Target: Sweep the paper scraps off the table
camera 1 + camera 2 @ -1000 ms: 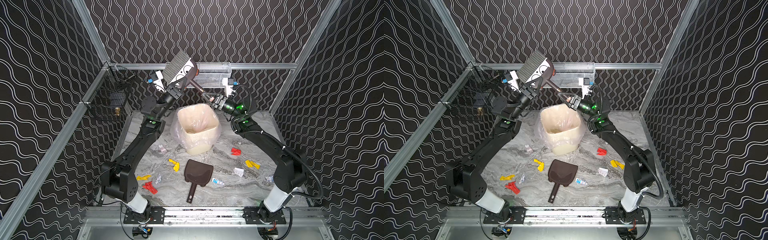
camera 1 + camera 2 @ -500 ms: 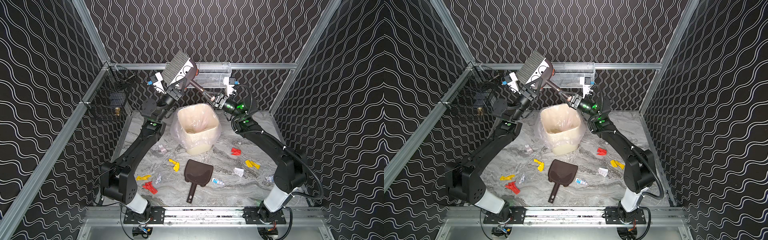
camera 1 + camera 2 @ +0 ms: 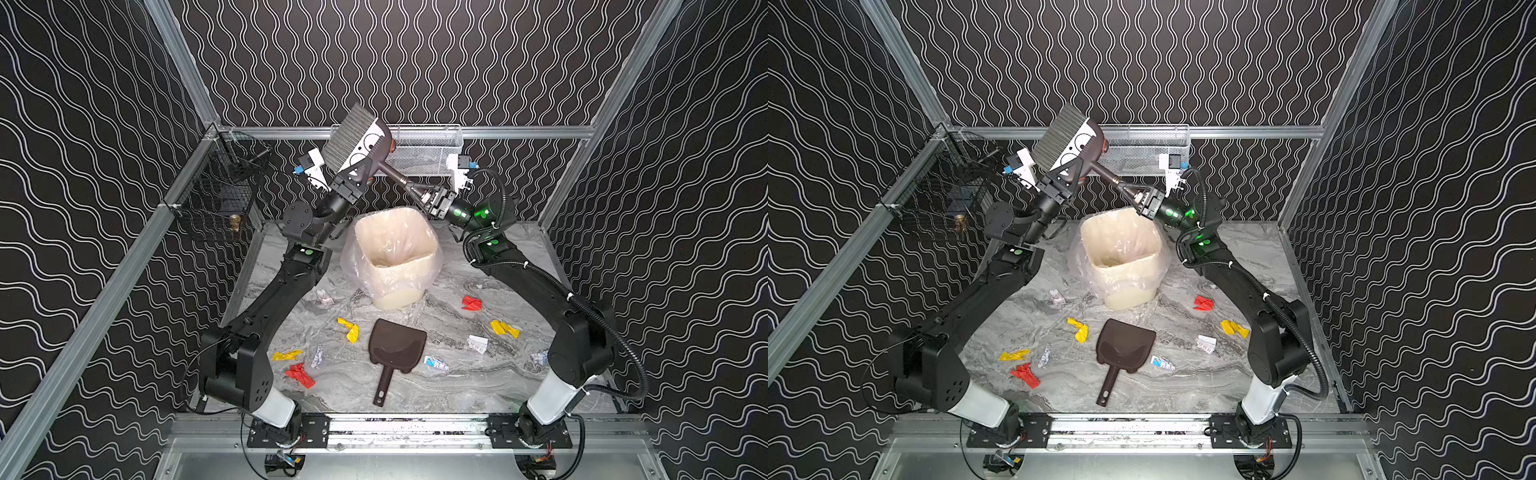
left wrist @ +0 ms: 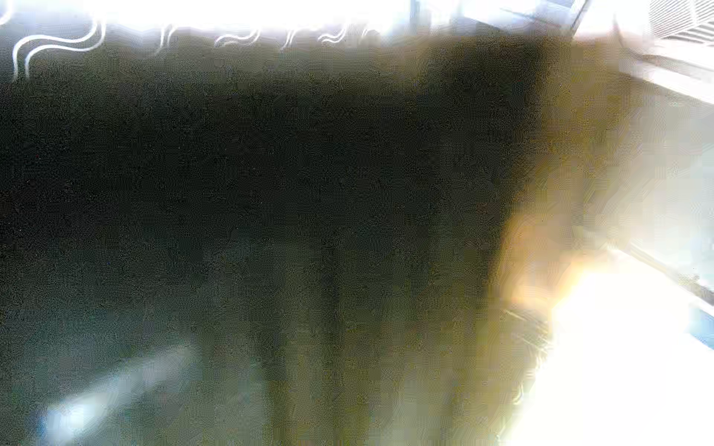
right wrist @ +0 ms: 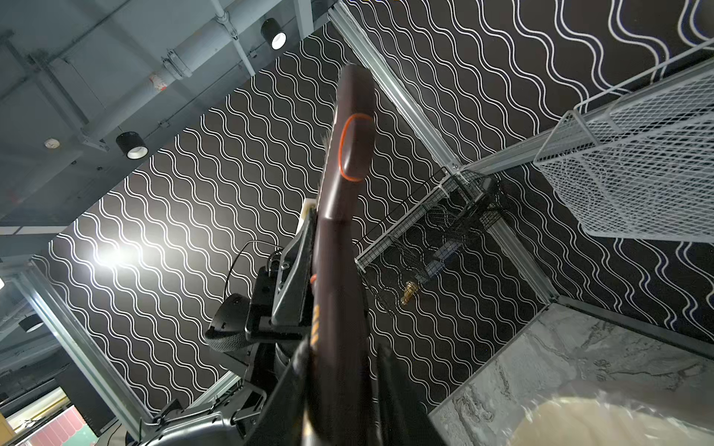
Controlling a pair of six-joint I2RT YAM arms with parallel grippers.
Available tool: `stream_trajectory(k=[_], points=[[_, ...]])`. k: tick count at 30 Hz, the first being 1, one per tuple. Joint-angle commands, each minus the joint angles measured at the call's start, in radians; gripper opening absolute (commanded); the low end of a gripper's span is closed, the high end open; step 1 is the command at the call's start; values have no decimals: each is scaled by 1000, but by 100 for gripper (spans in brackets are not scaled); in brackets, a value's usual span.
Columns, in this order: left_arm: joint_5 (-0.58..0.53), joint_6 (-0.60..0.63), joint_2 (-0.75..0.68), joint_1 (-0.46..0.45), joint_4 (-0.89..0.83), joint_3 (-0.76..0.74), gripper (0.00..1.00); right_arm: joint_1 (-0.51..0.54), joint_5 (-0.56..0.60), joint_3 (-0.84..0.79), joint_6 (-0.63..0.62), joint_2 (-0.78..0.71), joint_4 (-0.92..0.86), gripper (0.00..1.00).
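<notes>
In the upper middle of both top views, the left hand (image 3: pixel 360 171) is clenching the brush (image 3: pixel 357 139) at the base of its head, bristles pointing up and left. The right hand (image 3: pixel 414 191) is grasping the end of the handle, which is running between its jaws in the right wrist view. The paper scraps (image 3: pixel 471 303) are lying scattered across the lower half of the surface (image 3: pixel 478 386), on both sides of the dustpan (image 3: pixel 397 345) and below the bin (image 3: pixel 395 297). This is looking like a handover between the 2 hands. The right one should be gripping firmly before the left lets go, since the head is hanging far from that grip and could swing down toward the bin.
</notes>
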Motion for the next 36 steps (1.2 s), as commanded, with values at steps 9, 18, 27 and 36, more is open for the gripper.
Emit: stream_trajectory(k=[9,18,27,36], points=[[92,52,1,2,-43,-19,28,4,15,-12,2,-34,53,0],[96,56,-6,15,-58,-20,63,-2,20,-18,-20,-47,8,0],[93,101,-34,24,-114,-10,99,-14,55,-24,-77,-71,-88,0],[100,200,-116,42,-320,-28,99,-86,54,-35,-116,-120,-161,0]])
